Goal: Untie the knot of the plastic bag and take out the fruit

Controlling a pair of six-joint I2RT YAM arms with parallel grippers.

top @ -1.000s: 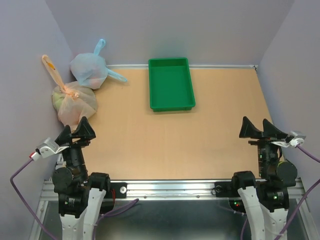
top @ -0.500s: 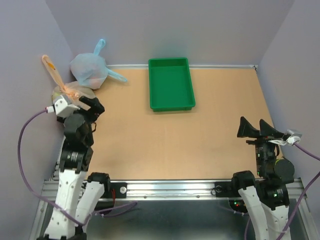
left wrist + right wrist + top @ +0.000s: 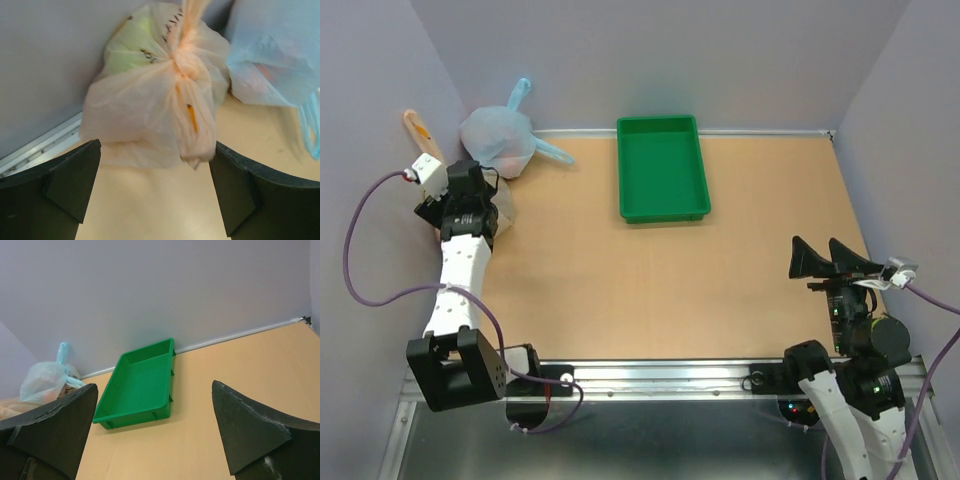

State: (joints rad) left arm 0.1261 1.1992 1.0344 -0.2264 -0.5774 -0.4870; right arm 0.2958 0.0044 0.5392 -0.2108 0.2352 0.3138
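Note:
The peach-orange plastic bag (image 3: 150, 100) lies tied by the left wall, its knot (image 3: 182, 42) on top. A yellow-green fruit (image 3: 127, 45) shows through the plastic; the other fruit is hidden. In the top view the bag's handle (image 3: 418, 127) and part of its body stick out past my left arm. My left gripper (image 3: 155, 165) is open and empty, just in front of the bag, with a hanging flap near its right finger (image 3: 240, 195). It also shows in the top view (image 3: 475, 195). My right gripper (image 3: 830, 258) is open and empty at the near right, far from the bag.
A pale blue bag (image 3: 498, 140) sits right behind the peach bag, touching it, and shows in the left wrist view (image 3: 275, 55). A green tray (image 3: 662, 167) stands at the back middle, also seen from the right wrist (image 3: 140, 385). Walls close the left, back and right.
My left arm has reached out from its base to the far left and now sits over the peach bag. My right gripper has drifted slightly left.

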